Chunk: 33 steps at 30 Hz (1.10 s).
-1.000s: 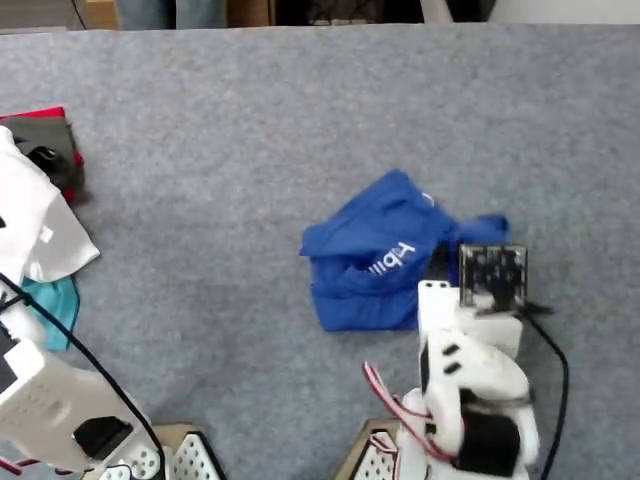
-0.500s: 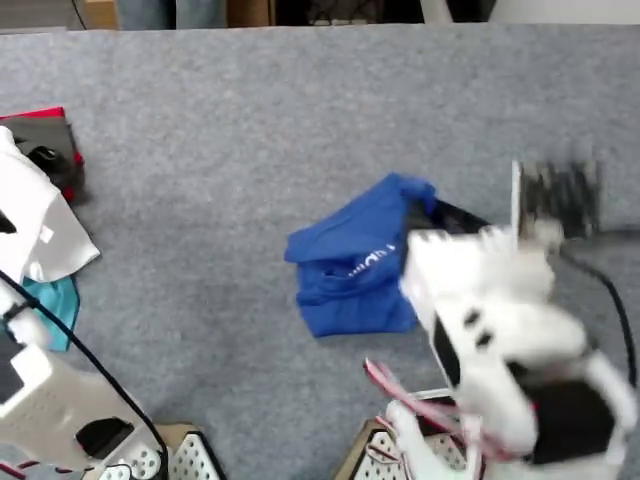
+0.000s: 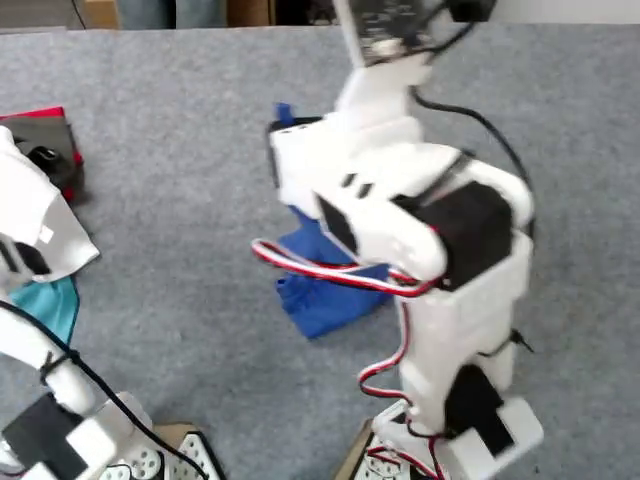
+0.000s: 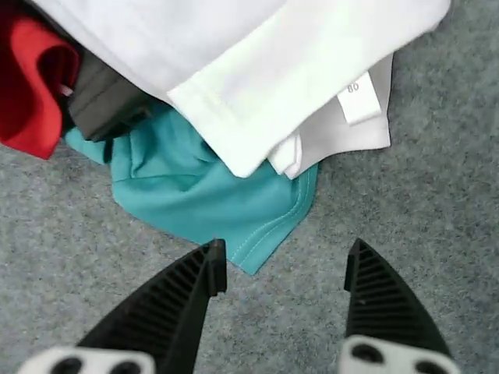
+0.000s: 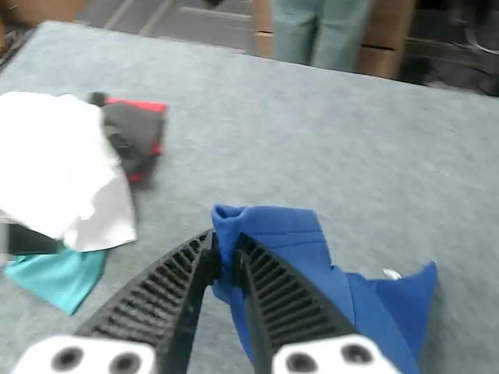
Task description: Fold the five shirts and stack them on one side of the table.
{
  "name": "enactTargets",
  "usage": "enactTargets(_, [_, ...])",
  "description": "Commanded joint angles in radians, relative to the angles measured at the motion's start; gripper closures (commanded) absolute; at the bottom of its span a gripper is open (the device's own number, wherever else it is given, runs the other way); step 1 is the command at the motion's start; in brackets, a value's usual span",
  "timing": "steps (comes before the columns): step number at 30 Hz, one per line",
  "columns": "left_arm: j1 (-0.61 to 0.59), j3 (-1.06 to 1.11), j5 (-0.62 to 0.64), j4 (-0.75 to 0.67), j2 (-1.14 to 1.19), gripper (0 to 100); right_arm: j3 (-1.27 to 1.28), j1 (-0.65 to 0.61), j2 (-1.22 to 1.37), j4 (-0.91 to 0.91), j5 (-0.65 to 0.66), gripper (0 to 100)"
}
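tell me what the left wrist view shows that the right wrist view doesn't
Left wrist view, not the right wrist view: the left claw, open, over the table just short of the teal shirt hem, and the small label on the white shirt.

Right wrist view, not the left wrist view: the right claw shut on an edge of the blue shirt.

Both: the white shirt, teal shirt, red shirt and dark grey shirt piled together on the grey table.
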Motion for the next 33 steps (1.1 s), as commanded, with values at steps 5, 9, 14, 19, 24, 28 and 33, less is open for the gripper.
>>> enactTargets(5, [0.151,0.298,0.06,-0.273,-0.064,74,-0.257,-0.203,0.137,-0.077,0.012,98.4])
enactTargets(9, [0.206,0.415,0.124,-0.408,-0.064,74,-0.351,-0.29,0.157,-0.123,0.029,98.5])
enactTargets(14, [0.205,0.513,0.178,-0.494,-0.064,74,-0.409,-0.347,0.16,-0.295,0.032,98.5])
enactTargets(19, [0.202,0.545,0.183,-0.514,-0.064,74,-0.4,-0.413,0.165,-0.545,0.031,98.5])
enactTargets(24, [0.113,0.538,0.236,-0.519,-0.064,74,-0.344,-0.431,0.159,-0.698,0.029,98.5])
enactTargets(28, [0.084,0.536,0.242,-0.516,-0.074,74,-0.323,-0.281,0.157,-0.531,0.028,98.5])
enactTargets(33, [0.084,0.521,0.238,-0.512,-0.075,74,-0.306,0.057,0.17,-0.124,0.091,98.4])
